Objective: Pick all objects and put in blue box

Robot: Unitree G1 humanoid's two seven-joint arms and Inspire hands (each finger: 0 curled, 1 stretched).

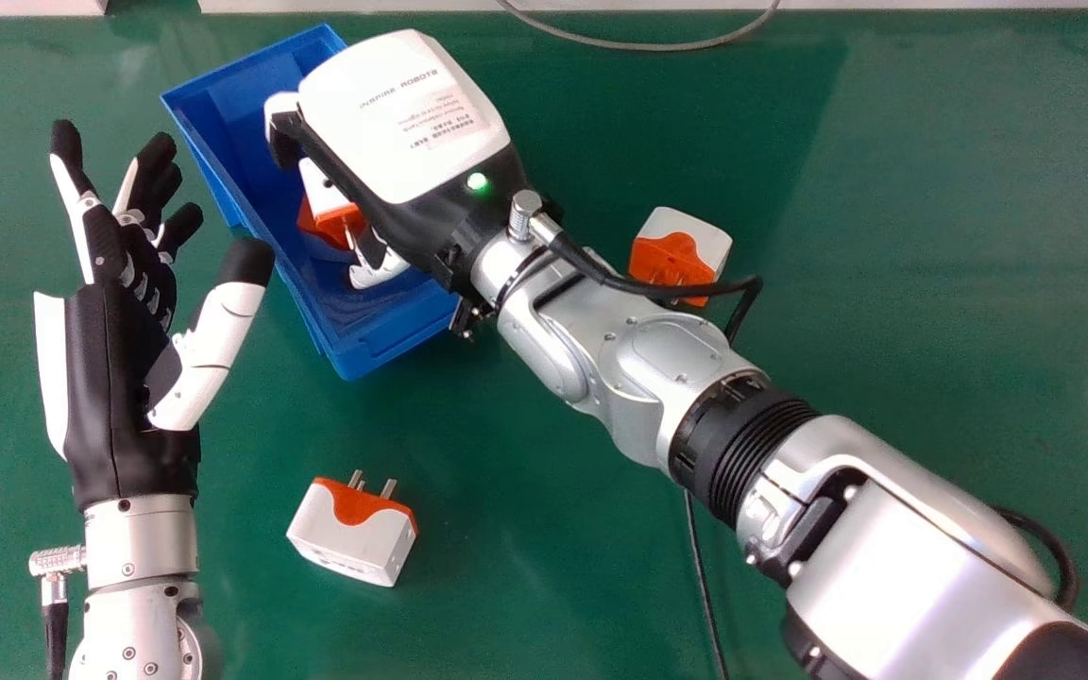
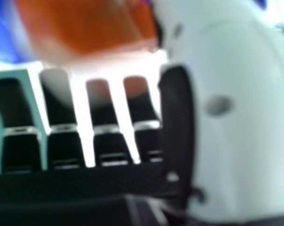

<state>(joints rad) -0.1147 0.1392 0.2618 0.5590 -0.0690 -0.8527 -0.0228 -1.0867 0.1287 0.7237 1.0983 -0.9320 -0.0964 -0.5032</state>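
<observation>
Over the blue box is my right hand, back of the hand up, its fingers and thumb apart and pointing down into the box. A white and orange plug adapter shows within the box, below the gap between thumb and fingers; whether it touches the hand I cannot tell. In the right hand view the blurred adapter appears beyond the fingertips of my right hand. A second adapter rests on the table near the front, and a third lies behind the right forearm. Left of the box, my left hand is open.
The green table stretches out to the right of the silver right arm. A grey cable curves along the back edge. A black cable runs beneath the right arm towards the front.
</observation>
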